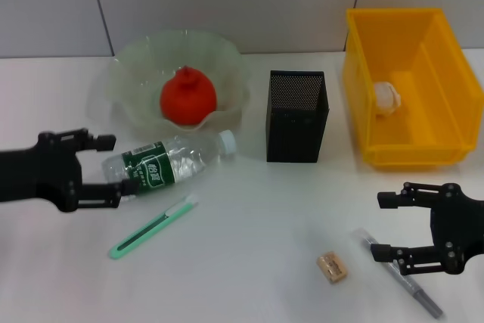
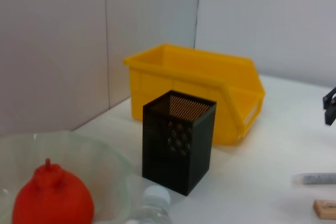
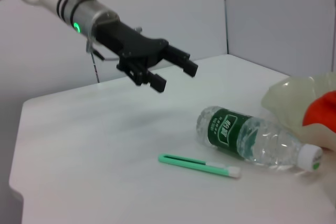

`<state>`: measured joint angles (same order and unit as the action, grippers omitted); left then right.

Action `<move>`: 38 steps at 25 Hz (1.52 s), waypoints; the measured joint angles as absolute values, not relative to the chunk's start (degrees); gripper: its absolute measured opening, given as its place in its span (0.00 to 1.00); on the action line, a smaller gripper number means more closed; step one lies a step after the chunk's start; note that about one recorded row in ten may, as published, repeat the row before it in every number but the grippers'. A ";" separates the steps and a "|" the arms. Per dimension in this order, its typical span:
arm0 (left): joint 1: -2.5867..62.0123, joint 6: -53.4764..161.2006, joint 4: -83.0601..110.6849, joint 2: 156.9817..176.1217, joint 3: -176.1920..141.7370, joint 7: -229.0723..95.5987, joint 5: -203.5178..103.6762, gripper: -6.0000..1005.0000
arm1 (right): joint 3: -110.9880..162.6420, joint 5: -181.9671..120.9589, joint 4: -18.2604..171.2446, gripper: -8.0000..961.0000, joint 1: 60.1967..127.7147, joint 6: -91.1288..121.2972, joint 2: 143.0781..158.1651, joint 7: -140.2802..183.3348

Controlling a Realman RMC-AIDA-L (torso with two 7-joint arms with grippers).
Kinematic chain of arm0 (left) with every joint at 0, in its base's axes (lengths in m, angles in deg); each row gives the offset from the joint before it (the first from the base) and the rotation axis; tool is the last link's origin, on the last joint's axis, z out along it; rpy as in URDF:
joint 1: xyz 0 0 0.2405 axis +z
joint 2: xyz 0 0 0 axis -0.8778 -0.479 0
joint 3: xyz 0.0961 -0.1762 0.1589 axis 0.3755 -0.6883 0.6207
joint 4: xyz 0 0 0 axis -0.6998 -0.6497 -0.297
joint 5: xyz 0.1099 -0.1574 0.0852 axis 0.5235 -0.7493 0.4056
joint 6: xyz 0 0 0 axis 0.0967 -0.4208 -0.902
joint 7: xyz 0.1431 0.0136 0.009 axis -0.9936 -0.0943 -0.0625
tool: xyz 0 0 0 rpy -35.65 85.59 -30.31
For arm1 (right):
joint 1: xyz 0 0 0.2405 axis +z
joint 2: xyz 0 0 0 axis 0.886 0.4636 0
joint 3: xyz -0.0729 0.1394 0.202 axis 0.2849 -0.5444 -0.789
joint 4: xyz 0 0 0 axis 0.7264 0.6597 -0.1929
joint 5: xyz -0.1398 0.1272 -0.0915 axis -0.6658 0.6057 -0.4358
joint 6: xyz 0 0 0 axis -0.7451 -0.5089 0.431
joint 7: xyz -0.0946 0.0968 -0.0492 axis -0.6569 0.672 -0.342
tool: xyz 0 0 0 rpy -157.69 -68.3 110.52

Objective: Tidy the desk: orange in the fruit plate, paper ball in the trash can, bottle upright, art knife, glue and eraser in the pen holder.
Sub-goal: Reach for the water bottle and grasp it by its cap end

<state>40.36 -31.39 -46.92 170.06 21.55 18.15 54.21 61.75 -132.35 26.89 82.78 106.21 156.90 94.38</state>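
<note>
Yellow plastic bin (image 1: 423, 88) at my two o'clock holds the paper ball (image 1: 387, 98); the glass fruit plate (image 1: 128, 81) at eleven o'clock cradles the orange (image 1: 188, 96); the black mesh pen holder (image 1: 296, 115) stands at twelve, and I cannot see inside it. The bottle (image 1: 170, 162) lies on its side, green label up, white cap toward the holder. My left gripper (image 1: 113, 163) is spread wide at the bottle's base, gripping nothing. My right gripper (image 1: 387, 225) hangs open at four o'clock, empty.
</note>
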 joint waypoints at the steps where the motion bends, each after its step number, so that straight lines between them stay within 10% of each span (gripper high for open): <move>1: 39.60 -31.37 -48.41 170.06 22.22 20.07 55.29 0.77 | 61.73 -132.35 26.62 0.86 82.61 106.20 156.90 94.55; 38: 27.31 7.63 -53.27 170.78 75.87 56.58 78.17 0.76 | 58.81 -132.34 25.45 0.86 81.52 106.54 156.95 95.04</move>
<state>27.31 7.63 -53.27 170.78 75.87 56.58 78.17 58.81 -132.34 25.45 81.52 106.54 156.95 95.04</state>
